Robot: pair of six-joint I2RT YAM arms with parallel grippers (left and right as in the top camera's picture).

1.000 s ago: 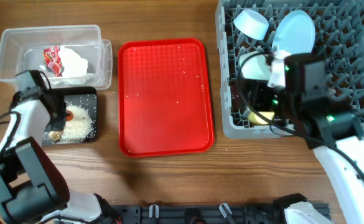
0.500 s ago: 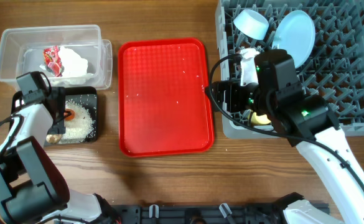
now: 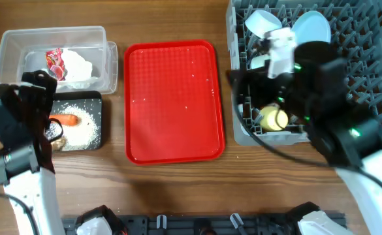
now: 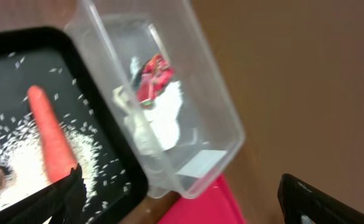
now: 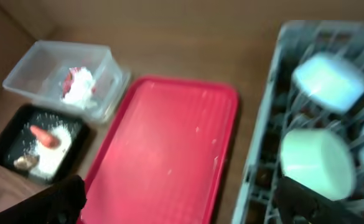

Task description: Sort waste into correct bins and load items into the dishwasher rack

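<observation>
The orange carrot [image 3: 64,119] lies on rice grains [image 3: 83,132] in the black tray [image 3: 96,98], beside a brown lump [image 3: 57,141]. The clear tub [image 3: 21,40] holds the red-and-white wrapper [image 4: 154,77] and tissue [image 4: 164,122]. My left gripper [image 4: 182,208] hangs open and holds nothing, above the corner where both bins meet. In the grey rack [image 3: 373,72] sit a blue bowl [image 3: 262,23], a blue plate [image 3: 311,29], a green bowl [image 5: 315,162] and a yellow cup [image 3: 273,119]. My right gripper [image 5: 191,202] is open over the rack's left edge.
The flat red tray [image 3: 172,101] lies between the bins and the rack, with a few rice grains on it. Bare wooden table [image 3: 177,189] runs along the front. My right arm covers the rack's left middle in the overhead view.
My left gripper opened and let go of the carrot, which now lies flat in the black tray; the arm then lifted away. My right arm swung out towards the red tray and came back over the rack.
</observation>
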